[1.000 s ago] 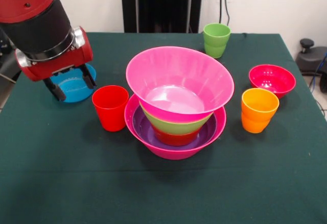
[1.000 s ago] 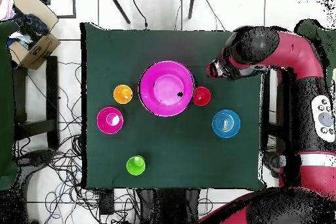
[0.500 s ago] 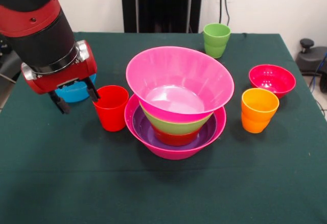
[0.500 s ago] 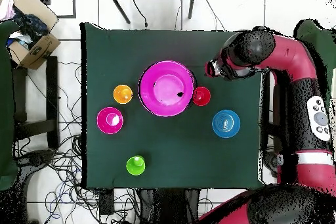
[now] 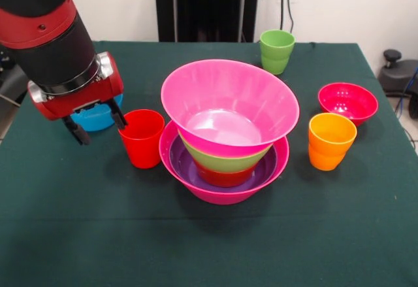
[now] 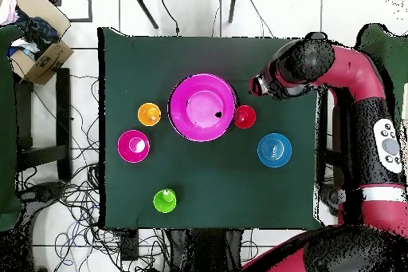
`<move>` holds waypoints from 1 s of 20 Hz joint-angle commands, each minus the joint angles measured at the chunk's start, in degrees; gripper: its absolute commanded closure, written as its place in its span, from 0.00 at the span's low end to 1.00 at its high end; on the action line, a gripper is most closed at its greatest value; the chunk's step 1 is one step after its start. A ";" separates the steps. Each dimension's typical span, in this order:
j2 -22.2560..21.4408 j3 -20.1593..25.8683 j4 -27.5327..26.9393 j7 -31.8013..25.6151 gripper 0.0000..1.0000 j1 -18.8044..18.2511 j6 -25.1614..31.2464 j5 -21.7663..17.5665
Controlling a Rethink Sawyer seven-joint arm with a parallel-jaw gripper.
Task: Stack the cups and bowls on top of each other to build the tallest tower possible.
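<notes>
The gripper (image 5: 99, 127) hangs low beside the red cup (image 5: 141, 138), its two dark fingers (image 5: 118, 116) spread apart and holding nothing; one finger tip is above and a little short of the cup's rim and the other is out on the side away from the tower (image 5: 225, 136), so the cup is not yet between them. The red cup stands upright on the green table (image 5: 209, 248), just beside the large hot-pink base bowl (image 5: 196, 189) and in front of the small blue bowl (image 5: 98, 118). To take it cleanly, the gripper likely needs to shift toward the cup until the rim wall lies between the fingers, then lower and close on it. Pushing sideways risks tipping the cup or nudging it into the base bowl, where the tilted upper pink bowl (image 5: 228, 101) looks poorly seated. The orange cup (image 5: 330, 141), the lime green cup (image 5: 277, 50) and the crimson bowl (image 5: 347, 102) stand apart near the opposite edge.
</notes>
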 commanded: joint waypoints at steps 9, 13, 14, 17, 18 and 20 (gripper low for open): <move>1.52 -0.43 5.72 -11.50 0.00 -0.55 -2.80 -0.11; 2.26 -0.67 7.77 -10.53 0.00 -1.64 -5.67 -0.48; 2.64 -0.72 7.86 -10.36 0.00 -1.69 -6.29 -0.66; 3.66 -0.99 8.10 -9.89 0.00 -1.88 -7.89 -1.22; 3.86 -1.13 8.17 -9.83 0.00 -1.96 -8.24 -1.45; 4.34 -1.26 8.30 -9.48 0.00 -1.97 -8.94 -1.57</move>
